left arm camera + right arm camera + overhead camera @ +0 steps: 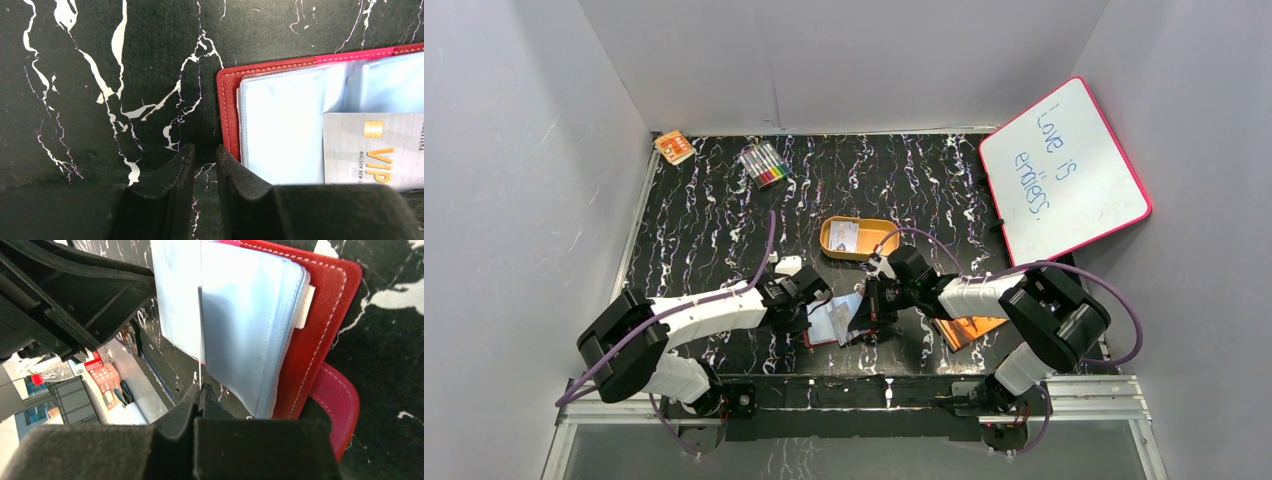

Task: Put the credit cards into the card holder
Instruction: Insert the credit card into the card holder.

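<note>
The card holder (822, 328) lies open on the black marbled table, red cover down (227, 115) and pale clear pockets up (250, 330). A grey credit card (375, 150) printed VIP is held over the pockets. In the right wrist view it shows edge-on as a thin line (200, 340). My right gripper (199, 387) is shut on its near edge. My left gripper (205, 150) hangs just off the holder's left edge, jaws a narrow gap apart with only table between them. Another pale credit card (844, 236) lies in the orange tin.
The orange oval tin (874, 240) stands just behind the grippers. An orange booklet (969, 328) lies under the right arm. A pink-framed whiteboard (1064, 170) leans at the back right. Coloured markers (764, 165) and a small orange box (674, 147) lie at the back left.
</note>
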